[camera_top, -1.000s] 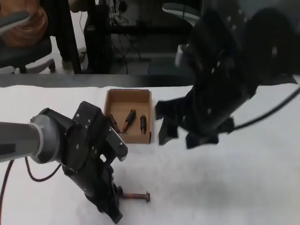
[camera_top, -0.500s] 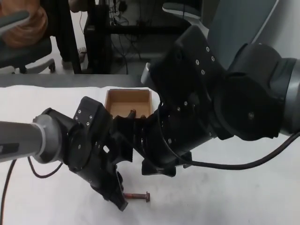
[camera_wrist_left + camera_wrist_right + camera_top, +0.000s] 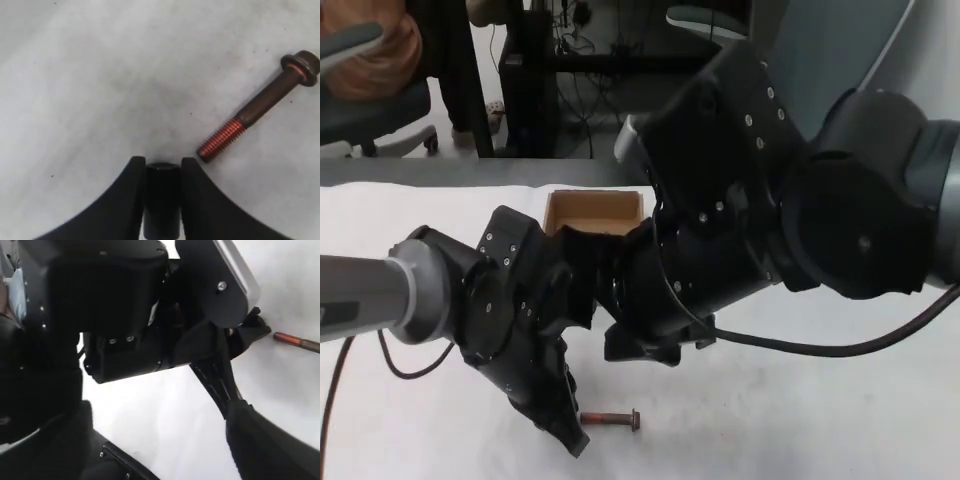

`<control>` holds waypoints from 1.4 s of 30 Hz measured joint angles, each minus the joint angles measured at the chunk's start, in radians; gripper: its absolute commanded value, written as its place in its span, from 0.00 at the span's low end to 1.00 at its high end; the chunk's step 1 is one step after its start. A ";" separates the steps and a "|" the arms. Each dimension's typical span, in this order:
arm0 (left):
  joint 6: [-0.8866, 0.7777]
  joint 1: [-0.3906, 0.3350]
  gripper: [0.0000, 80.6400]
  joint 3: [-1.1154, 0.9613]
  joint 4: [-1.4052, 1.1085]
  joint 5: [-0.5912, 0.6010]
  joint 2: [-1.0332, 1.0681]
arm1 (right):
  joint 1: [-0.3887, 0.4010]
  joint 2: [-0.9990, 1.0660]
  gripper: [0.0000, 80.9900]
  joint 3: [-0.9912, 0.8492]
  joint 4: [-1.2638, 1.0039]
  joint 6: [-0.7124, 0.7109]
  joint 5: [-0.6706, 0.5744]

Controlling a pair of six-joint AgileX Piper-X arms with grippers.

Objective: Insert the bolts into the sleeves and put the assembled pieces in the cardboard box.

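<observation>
Looking down from the high view, you find your left arm (image 3: 470, 300) entering from the left side and bending steeply down toward the near part of the table (image 3: 820, 430). The left jaws are closed on a black sleeve (image 3: 162, 200), which sits between the two fingers (image 3: 120, 205) with its end level with their tips, close over the white surface. I cannot tell if it touches. The bolt (image 3: 260, 107) lies flat on the table just beside these jaws. Its threaded tip is nearest to one finger and its flanged head points away.

Your right arm (image 3: 800, 220) hangs large over the middle of the table. It stands in front of the cardboard box (image 3: 592, 208), so you see only the far wall and a strip of the inside. The right jaws are spread apart and hold nothing. They are low, close behind the left wrist, and in the right wrist view they look toward the left arm's fingers and the threaded end of the bolt.

For room, the two arms are very close together above the bolt. Bare table lies to the right of the bolt. A cable (image 3: 390, 365) hangs under the left arm on the left side.
</observation>
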 measured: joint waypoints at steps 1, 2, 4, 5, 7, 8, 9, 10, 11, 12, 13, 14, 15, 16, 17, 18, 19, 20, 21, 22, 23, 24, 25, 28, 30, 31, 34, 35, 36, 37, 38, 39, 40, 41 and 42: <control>-0.004 0.000 0.67 0.000 0.011 0.000 0.000 | 0.000 -0.002 0.86 0.000 -0.001 0.000 -0.005; -0.011 0.000 0.71 0.002 0.026 -0.002 0.000 | 0.000 -0.005 0.86 0.000 -0.001 0.000 -0.009; -0.022 0.000 0.62 0.003 0.035 -0.007 0.003 | 0.000 -0.011 0.86 0.000 -0.001 0.002 -0.013; -0.022 0.000 0.52 0.003 0.039 -0.019 0.003 | 0.000 -0.014 0.86 0.000 -0.002 0.002 -0.014; -0.021 0.000 0.28 0.003 0.038 -0.037 0.003 | 0.000 -0.024 0.86 0.000 -0.002 0.002 -0.013; -0.020 0.000 0.15 0.003 0.038 -0.045 0.003 | 0.000 -0.031 0.86 0.000 -0.002 -0.001 -0.013; -0.020 0.000 0.03 0.003 0.038 -0.053 0.003 | 0.000 -0.039 0.86 0.000 -0.002 -0.003 -0.015; -0.020 0.000 0.02 0.003 0.038 -0.057 0.003 | 0.000 -0.046 0.86 0.000 -0.002 -0.003 -0.018; -0.017 0.000 0.02 0.003 0.038 -0.060 0.003 | 0.000 -0.056 0.86 0.000 -0.002 -0.007 -0.021; -0.018 0.000 0.02 0.003 0.038 -0.060 0.003 | 0.000 -0.067 0.86 0.000 -0.002 -0.012 -0.022; -0.015 0.000 0.02 0.003 0.038 -0.060 0.003 | 0.000 -0.076 0.86 0.000 -0.004 -0.014 -0.022; -0.015 0.000 0.02 0.003 0.038 -0.060 0.003 | 0.000 -0.086 0.86 0.000 -0.008 -0.017 -0.022; -0.015 0.000 0.02 0.000 0.038 -0.060 0.003 | 0.000 -0.097 0.86 0.000 -0.011 -0.017 -0.022; -0.015 0.000 0.02 -0.001 0.040 -0.060 0.003 | 0.000 -0.104 0.86 0.000 -0.016 -0.017 -0.022; -0.015 -0.004 0.02 -0.003 0.045 -0.063 0.003 | 0.000 -0.112 0.86 0.000 -0.021 -0.020 -0.022; -0.015 -0.008 0.02 -0.007 0.050 -0.065 0.003 | 0.000 -0.120 0.86 0.000 -0.024 -0.023 -0.022; -0.008 -0.016 0.02 -0.016 0.061 -0.071 0.007 | 0.000 -0.126 0.86 0.000 -0.024 -0.027 -0.022; 0.003 -0.025 0.02 -0.025 0.070 -0.079 0.009 | 0.000 -0.131 0.86 0.000 -0.024 -0.031 -0.022; 0.011 -0.036 0.02 -0.035 0.078 -0.082 0.009 | 0.000 -0.135 0.86 0.000 -0.024 -0.035 -0.022; 0.018 -0.046 0.02 -0.044 0.080 -0.084 0.012 | 0.000 -0.137 0.86 0.000 -0.024 -0.037 -0.022; 0.026 -0.057 0.02 -0.056 0.082 -0.086 0.013 | 0.000 -0.138 0.86 0.000 -0.024 -0.039 -0.022; 0.028 -0.064 0.02 -0.065 0.081 -0.087 0.013 | 0.000 -0.137 0.86 0.000 -0.026 -0.041 -0.025; 0.033 -0.073 0.02 -0.076 0.081 -0.086 0.013 | 0.000 -0.137 0.86 0.000 -0.026 -0.043 -0.030; 0.052 -0.076 0.02 -0.083 0.065 -0.088 0.015 | 0.000 -0.137 0.86 0.000 -0.026 -0.055 -0.052; 0.072 -0.074 0.02 -0.082 0.053 -0.103 0.017 | 0.000 -0.137 0.86 0.000 -0.028 -0.059 -0.061; 0.081 -0.073 0.02 -0.082 0.045 -0.105 0.021 | 0.002 -0.137 0.86 0.000 -0.028 -0.061 -0.065; 0.104 -0.074 0.02 -0.086 0.031 -0.111 0.047 | 0.001 -0.137 0.86 0.000 -0.029 -0.073 -0.070; 0.108 -0.074 0.02 -0.086 0.031 -0.113 0.067 | 0.001 -0.137 0.86 0.000 -0.029 -0.077 -0.074; 0.109 -0.074 0.02 -0.090 0.031 -0.112 0.076 | 0.001 -0.137 0.86 0.000 -0.029 -0.079 -0.074; 0.111 -0.076 0.02 -0.095 0.031 -0.112 0.081 | 0.001 -0.137 0.86 0.000 -0.029 -0.082 -0.074; 0.113 -0.079 0.02 -0.098 0.030 -0.112 0.083 | 0.004 -0.137 0.86 0.000 -0.031 -0.082 -0.074; 0.114 -0.083 0.02 -0.100 0.035 -0.115 0.086 | 0.003 -0.137 0.86 0.000 -0.030 -0.082 -0.074; 0.114 -0.088 0.02 -0.102 0.039 -0.120 0.085 | 0.003 -0.137 0.86 0.000 -0.030 -0.084 -0.074; 0.114 -0.095 0.02 -0.102 0.045 -0.125 0.085 | 0.003 -0.137 0.86 0.000 -0.030 -0.088 -0.074; 0.114 -0.101 0.02 -0.105 0.050 -0.134 0.088 | 0.003 -0.137 0.86 0.000 -0.030 -0.094 -0.074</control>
